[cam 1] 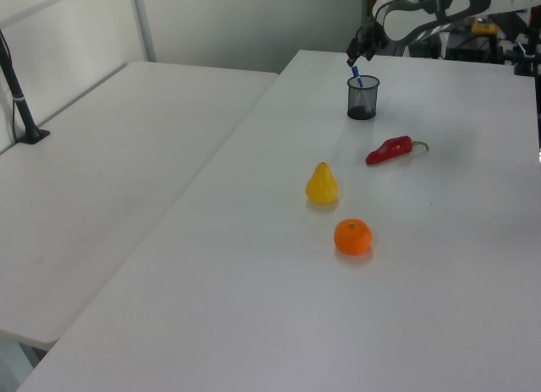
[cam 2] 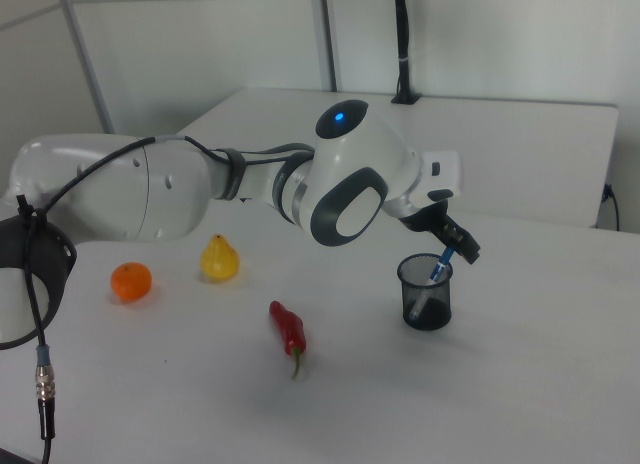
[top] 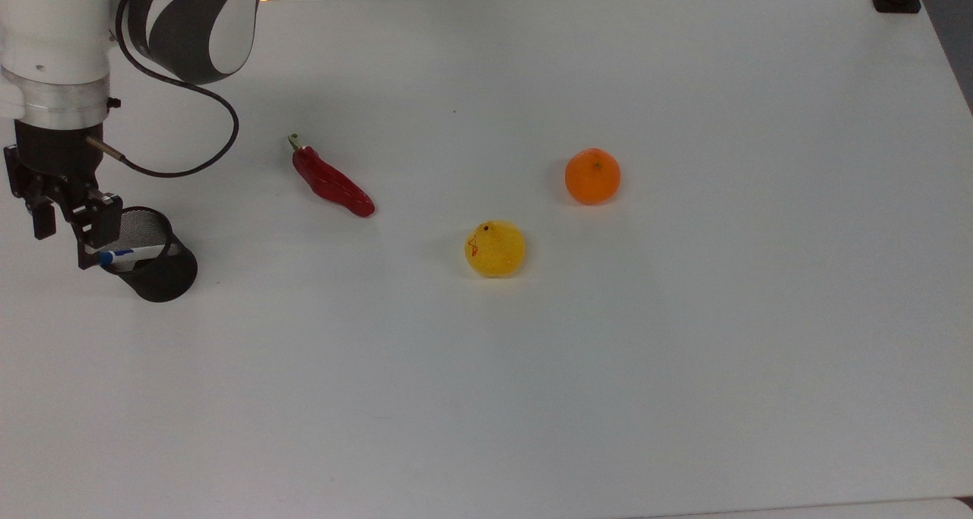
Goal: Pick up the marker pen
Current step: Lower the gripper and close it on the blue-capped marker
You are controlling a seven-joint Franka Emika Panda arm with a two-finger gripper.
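The marker pen [top: 131,254] has a white barrel and a blue cap and leans in a black mesh cup [top: 156,264] at the top view's left. It stands tilted in the cup [cam 2: 426,294] in the right view, with the blue cap [cam 2: 443,260] poking above the rim. My gripper [top: 64,236] hangs open just above the cap, and one finger [top: 90,229] hides the cap's tip in the top view. In the right view the gripper [cam 2: 460,246] sits right over the cap. The left view shows the gripper [cam 1: 354,57] above the marker pen [cam 1: 357,74].
A red chilli [top: 331,183], a yellow pear-shaped toy [top: 495,248] and an orange [top: 592,175] lie on the white table [top: 608,390], all to the top view's right of the cup. A black cable [top: 194,147] loops from the wrist.
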